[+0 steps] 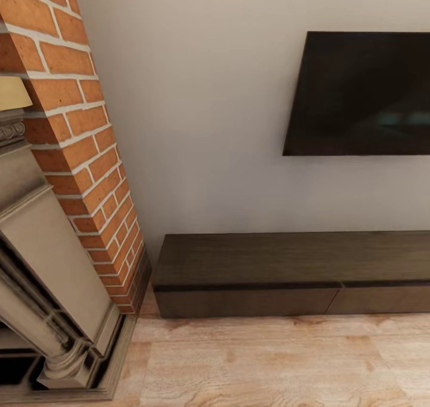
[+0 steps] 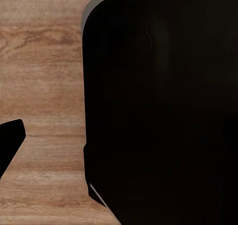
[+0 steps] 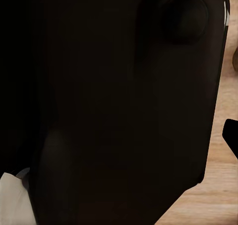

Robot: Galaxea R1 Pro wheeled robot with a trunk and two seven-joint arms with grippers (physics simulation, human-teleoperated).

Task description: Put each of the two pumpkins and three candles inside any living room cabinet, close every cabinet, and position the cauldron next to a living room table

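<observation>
Cabinet (image 1: 286, 272) drawers were both shut where I stood watching, so that part of the job looked in order, but I saw no pumpkin, candle or cauldron anywhere around it, and whether any had gone inside I could not tell. By my reckoning most of the work was left: find the small things, stow them, close up, then set the cauldron by the low grey table.

To the left of the cabinet rose a brick chimney breast (image 1: 83, 156), with a carved stone fireplace surround (image 1: 42, 263) further left again. The cabinet itself sat hard against the pale wall (image 1: 197, 108), just beside the brick: long, low, dark brown, with a flat bare top and two wide drawer fronts meeting at a thin seam. Above its right part hung a dark television (image 1: 358, 93). In front of it ran a light wooden floor (image 1: 269, 359).

Both wrist cameras looked down at that same floor past big black robot parts. Of either gripper I caught nothing certain, only dark slivers at the picture edges, so I could not tell whether their fingers were apart or together.
</observation>
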